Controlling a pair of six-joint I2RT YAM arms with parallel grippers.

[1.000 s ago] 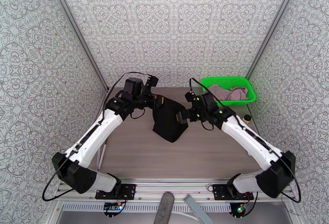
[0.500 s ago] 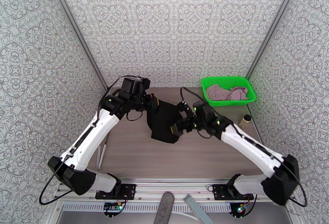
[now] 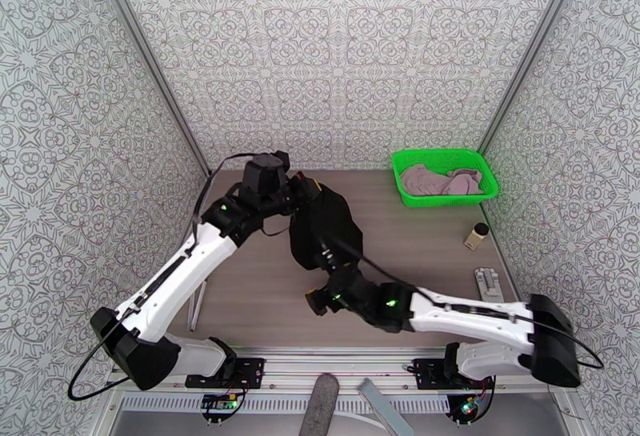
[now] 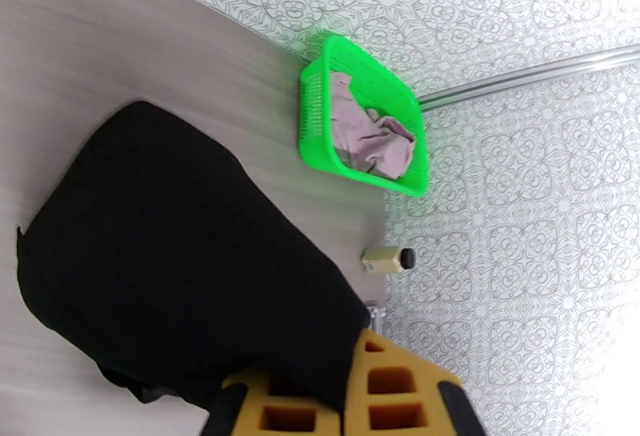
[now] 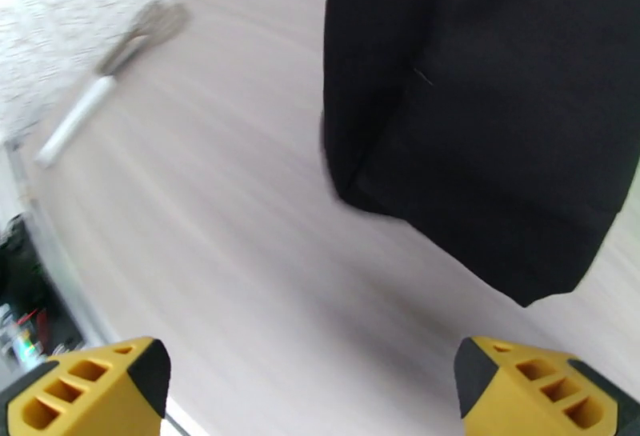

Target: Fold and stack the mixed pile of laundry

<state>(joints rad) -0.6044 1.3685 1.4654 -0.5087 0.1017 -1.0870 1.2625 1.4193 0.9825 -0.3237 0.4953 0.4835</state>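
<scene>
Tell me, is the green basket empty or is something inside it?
Not empty. A crumpled dusty-pink garment lies inside the green mesh basket, seen in the top and left wrist views.

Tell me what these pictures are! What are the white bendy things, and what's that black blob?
Those are two robot arms, a left arm and a right arm, bolted to the near edge of a table. The big picture looks down from above. The other two come from little cameras on the wrists, so you see each arm's own yellow fingers. The left fingers are shut on a black cloth, which hangs from them. The right fingers are wide open, holding nothing, and point toward the cloth's lower corner. At the back stands a green basket with a pink cloth inside. A small bottle sits near the table's right edge.
</scene>
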